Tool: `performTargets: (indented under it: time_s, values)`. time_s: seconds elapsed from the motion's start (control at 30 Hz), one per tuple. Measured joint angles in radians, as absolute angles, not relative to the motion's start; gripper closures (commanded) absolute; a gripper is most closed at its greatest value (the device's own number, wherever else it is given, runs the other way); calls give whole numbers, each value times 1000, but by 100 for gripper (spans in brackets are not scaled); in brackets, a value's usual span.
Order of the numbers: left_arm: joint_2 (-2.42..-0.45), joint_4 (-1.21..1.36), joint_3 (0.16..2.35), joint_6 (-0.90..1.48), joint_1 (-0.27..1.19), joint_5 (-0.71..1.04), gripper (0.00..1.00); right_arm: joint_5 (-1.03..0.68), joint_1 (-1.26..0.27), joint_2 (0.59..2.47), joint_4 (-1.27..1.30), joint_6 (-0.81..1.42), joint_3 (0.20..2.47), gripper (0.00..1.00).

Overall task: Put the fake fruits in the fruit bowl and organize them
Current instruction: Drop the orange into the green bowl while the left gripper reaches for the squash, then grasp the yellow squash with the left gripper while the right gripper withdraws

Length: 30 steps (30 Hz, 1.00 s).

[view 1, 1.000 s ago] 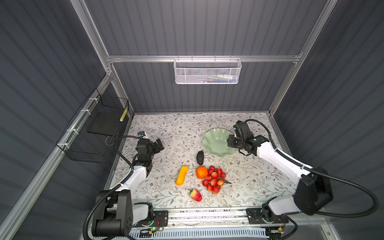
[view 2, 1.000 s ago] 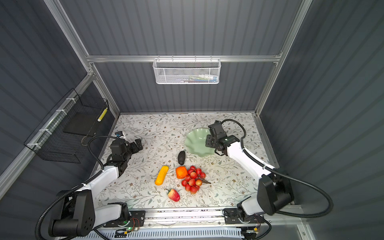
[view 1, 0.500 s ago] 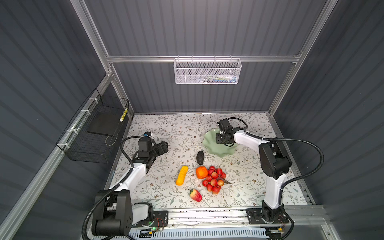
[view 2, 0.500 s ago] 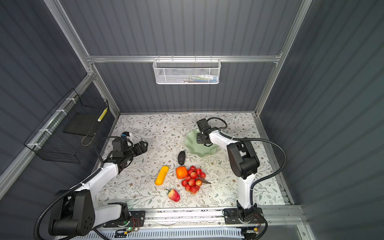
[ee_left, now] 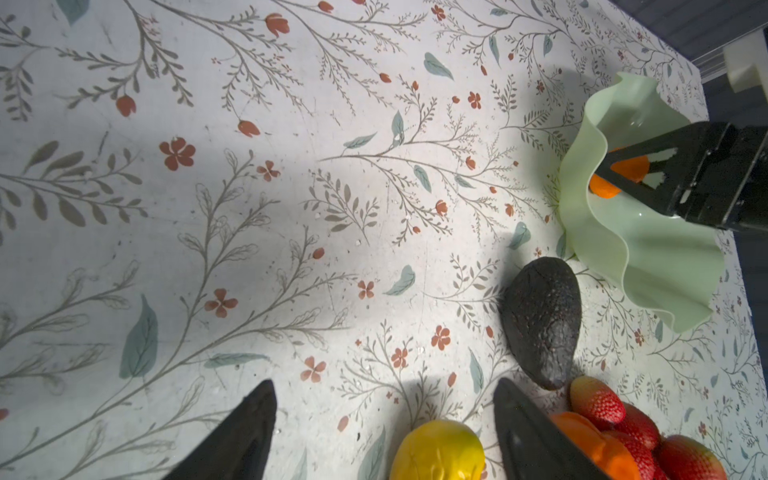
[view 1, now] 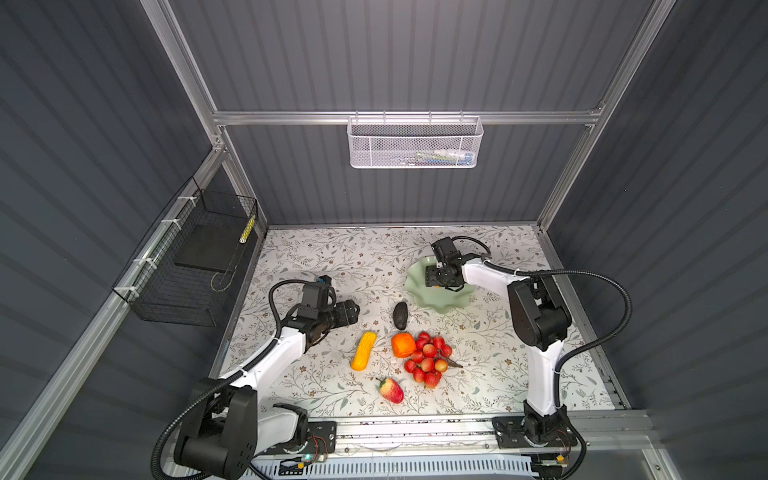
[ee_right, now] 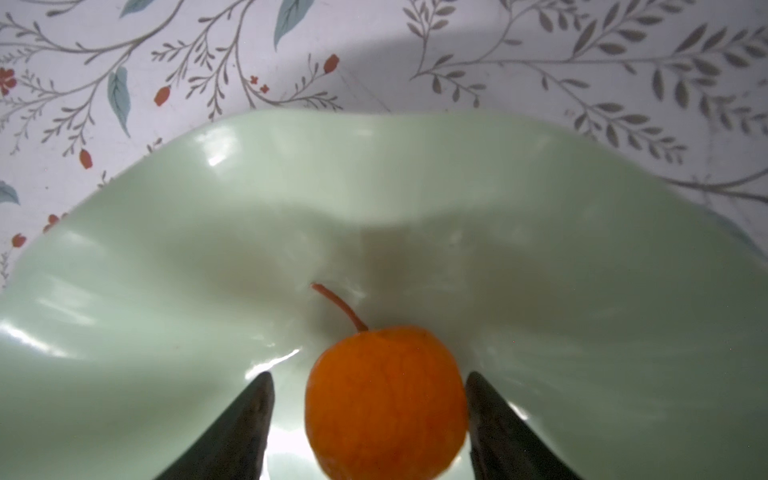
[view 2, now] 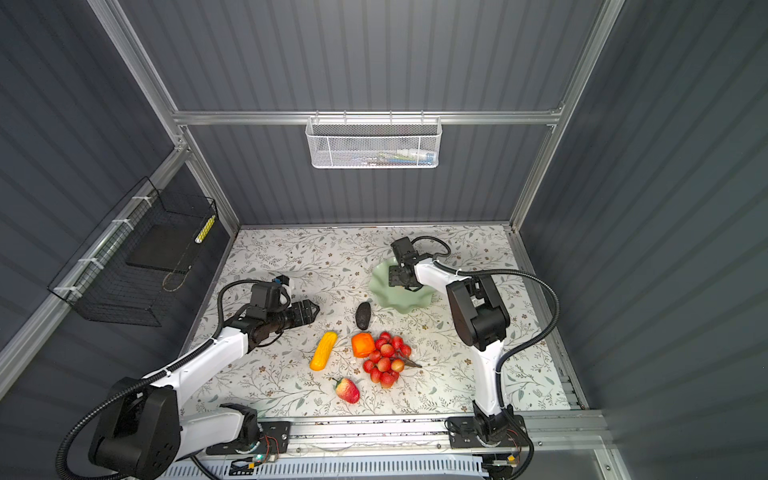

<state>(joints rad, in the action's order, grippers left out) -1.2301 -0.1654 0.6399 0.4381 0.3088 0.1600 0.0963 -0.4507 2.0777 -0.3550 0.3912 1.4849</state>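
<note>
Change since earlier: the right gripper (view 1: 433, 279) has swung from the right rim of the fruit bowl (view 1: 446, 302) to over its basin. The left gripper (view 1: 354, 311) has advanced toward the bowl. The loose fruits lie where they lay.
Right tool: released. Its jaws stand apart around the tangerine (ee_right: 384, 403), with a clear gap at one finger. Whether the other finger touches the fruit cannot be told.
Left tool: released, jaws apart with nothing between them, well left of the bowl above the table (view 1: 332, 257).
Right wrist view only: the tangerine rests inside the bowl. In both top views the gripper hides nearly all of it.
Left wrist view only: seen from the side, the tangerine sits between the right fingers, below the wavy rim.
Bowl contents: one tangerine.
Outside the bowl:
- avocado (view 1: 400, 316): just beside the front-left rim
- persimmon (view 1: 403, 345): further front, touching the grapes (view 1: 428, 359)
- corn cob (view 1: 364, 351): front-left
- strawberry (view 1: 391, 390): farthest front
White mesh basket (view 1: 415, 143): on the wall behind the bowl; contents too small to tell.
Black wire basket (view 1: 187, 266): far left of the bowl, holding a dark flat slab.
Count: six fruits, one in the bowl and five out; one bowl; two baskets; two grippers.
</note>
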Motion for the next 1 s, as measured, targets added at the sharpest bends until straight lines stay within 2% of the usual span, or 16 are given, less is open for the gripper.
performTargets:
  time_s: [0.2, 0.4, 0.5, 0.63, 0.7, 0.83, 1.0]
  values:
    - [-1231, -224, 640, 439, 400, 172, 21, 83, -421, 1893, -310, 401, 1432, 7]
    - [-1299, -226, 640, 443, 489, 163, 24, 88, -398, 1645, -188, 403, 1335, 2]
    - [-1348, -228, 640, 452, 547, 146, 34, 93, -394, 1578, -150, 408, 1277, 1]
    - [-1423, -244, 646, 454, 592, 128, 55, 92, -386, 1544, -133, 419, 1211, 1]
    - [-1438, -250, 667, 452, 597, 123, 61, 90, -377, 1541, -128, 423, 1190, 1]
    - [-1445, -294, 703, 437, 597, 104, 68, 84, -359, 1530, -121, 438, 1153, 1]
    - [-1428, -375, 806, 402, 597, 76, 69, 58, -323, 1509, -100, 466, 1121, 1]
